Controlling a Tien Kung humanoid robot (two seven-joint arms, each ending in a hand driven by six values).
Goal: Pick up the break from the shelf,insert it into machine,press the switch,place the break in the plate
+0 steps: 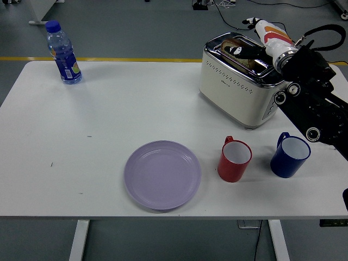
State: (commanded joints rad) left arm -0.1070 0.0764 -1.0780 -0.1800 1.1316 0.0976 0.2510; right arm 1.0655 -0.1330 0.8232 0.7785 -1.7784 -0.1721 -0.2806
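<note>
One robot hand (247, 50) over the toaster (243, 81), fingers covering the bread (253, 61); grip unclear; arm partly cropped

Grey floor (136, 27) behind the white table (109, 114), crossed by a yellow line (32, 58) (black cables (228, 13) trail at top)

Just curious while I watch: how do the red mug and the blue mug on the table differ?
The red mug stands left of the blue mug, nearer the plate. The red one's handle points away toward the toaster; the blue one's points up-left. Both stand upright, look empty and are white inside.
</note>
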